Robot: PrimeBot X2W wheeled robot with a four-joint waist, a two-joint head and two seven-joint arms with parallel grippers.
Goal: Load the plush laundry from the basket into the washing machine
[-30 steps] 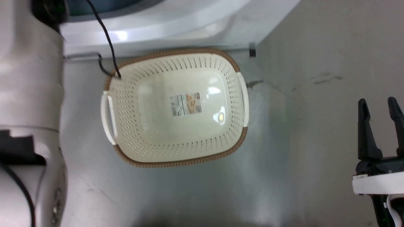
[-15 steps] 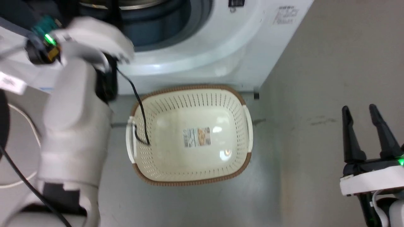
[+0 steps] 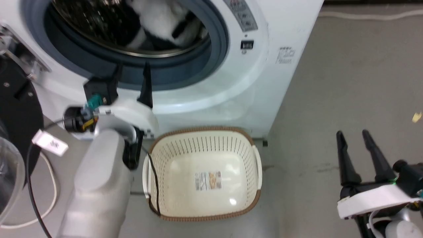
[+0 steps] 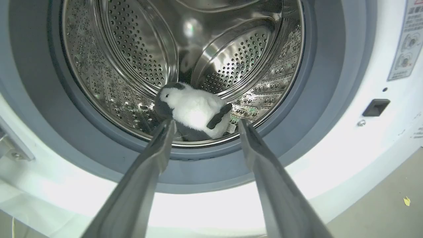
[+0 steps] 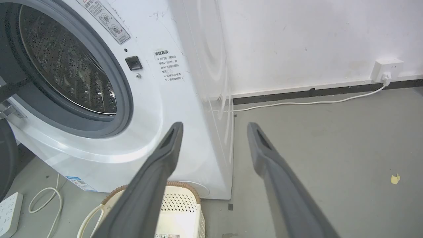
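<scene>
Both end effectors are standing open, gripping nothing. We are finding the left end effector (image 4: 205,123) aimed into the washer (image 3: 264,72), the right end effector (image 3: 353,135) over the floor (image 3: 343,82). Plush (image 4: 195,110) is lying in the drum (image 4: 132,49); basket (image 3: 205,130) is sitting just before the washer.

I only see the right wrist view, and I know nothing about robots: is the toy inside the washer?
Observer: Yes. The plush lies in the drum, near its front lip.
Operator: Is a gripper holding it?
Observer: No. The left gripper is open, at the porthole, apart from the plush.
Operator: Anything in the basket?
Observer: No laundry: the basket has a sticker on its floor, and a black cable crosses its left rim.
</scene>
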